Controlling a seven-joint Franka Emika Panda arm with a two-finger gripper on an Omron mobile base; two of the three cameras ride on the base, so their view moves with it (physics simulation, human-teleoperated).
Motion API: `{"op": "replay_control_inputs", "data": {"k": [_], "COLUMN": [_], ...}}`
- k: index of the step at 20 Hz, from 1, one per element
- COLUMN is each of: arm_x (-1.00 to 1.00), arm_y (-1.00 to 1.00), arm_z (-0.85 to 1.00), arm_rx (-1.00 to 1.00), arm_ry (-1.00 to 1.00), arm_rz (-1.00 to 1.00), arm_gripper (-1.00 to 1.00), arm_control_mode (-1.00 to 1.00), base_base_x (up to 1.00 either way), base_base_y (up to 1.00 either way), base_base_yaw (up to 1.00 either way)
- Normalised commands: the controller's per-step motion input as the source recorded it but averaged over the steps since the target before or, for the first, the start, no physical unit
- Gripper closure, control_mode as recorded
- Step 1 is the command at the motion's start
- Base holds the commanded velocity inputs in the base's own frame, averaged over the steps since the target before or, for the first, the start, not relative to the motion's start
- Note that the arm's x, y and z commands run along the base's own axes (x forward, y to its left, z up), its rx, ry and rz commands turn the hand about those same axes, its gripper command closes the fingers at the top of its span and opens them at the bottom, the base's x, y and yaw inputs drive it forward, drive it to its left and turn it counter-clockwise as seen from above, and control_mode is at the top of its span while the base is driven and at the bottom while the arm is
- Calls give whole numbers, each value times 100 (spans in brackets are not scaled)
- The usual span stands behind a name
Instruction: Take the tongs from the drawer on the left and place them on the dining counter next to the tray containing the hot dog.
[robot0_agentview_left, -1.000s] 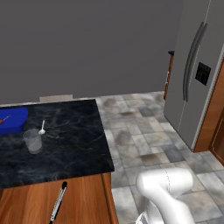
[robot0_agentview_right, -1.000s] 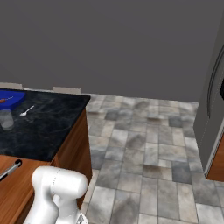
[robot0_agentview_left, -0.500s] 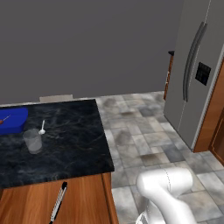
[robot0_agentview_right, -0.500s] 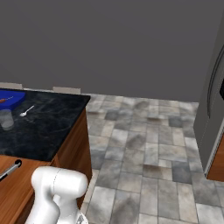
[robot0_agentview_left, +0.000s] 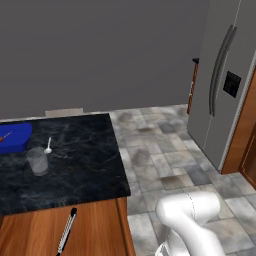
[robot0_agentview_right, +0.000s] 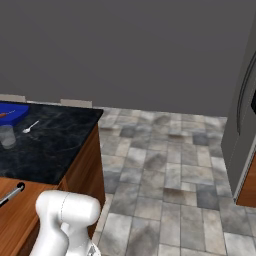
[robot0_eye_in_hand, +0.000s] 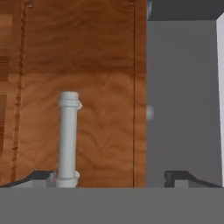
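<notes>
the dining bench (robot0_agentview_left: 75, 170) is taking up the left of the left base view, its black veined top running far-left. near of its marble edge, a reddish-brown wooden surface (robot0_agentview_left: 100, 230) is showing; this is the upright front of the bench's cabinet.

the blue tray (robot0_agentview_left: 20, 141) is sitting at the far left of the bench top, with the hot dog (robot0_agentview_left: 4, 137) lying inside it. a clear glass (robot0_agentview_left: 37, 161) and a small white spoon (robot0_agentview_left: 48, 146) are resting just right of the tray.

a bar handle is fixed to that wooden surface, well apart from the tray, black end pointing far; the tongs are not in view.

in the hand view the tool (robot0_eye_in_hand: 113, 177) is facing a wood-grain front, its tips standing wide apart and gripping nothing. a silver bar handle (robot0_eye_in_hand: 68, 135) is sitting just beside one tip, untouched by the other.

the step in hand seems to be getting hold of the drawer handle. the next move is calling for bringing the tips around the bar handle, closing on it, and pulling the drawer open.
</notes>
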Motion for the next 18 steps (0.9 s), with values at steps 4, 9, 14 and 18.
{"op": "replay_control_inputs", "data": {"k": [4, 9, 14, 18], "arm_x": [-79, -73, -58, -44], "arm_y": [0, -3, -17, -14], "arm_z": [39, 48, 58, 48], "arm_rx": [2, 3, 6, 5], "arm_ry": [-1, 0, 0, 0], "arm_rz": [0, 0, 0, -1], "arm_gripper": [-100, -100, -100, -100], "arm_control_mode": [-100, -100, -100, -100], "base_base_x": [0, 0, 0, 0], "base_base_y": [0, 0, 0, 0], "base_base_yaw": [0, 0, 0, 0]}}
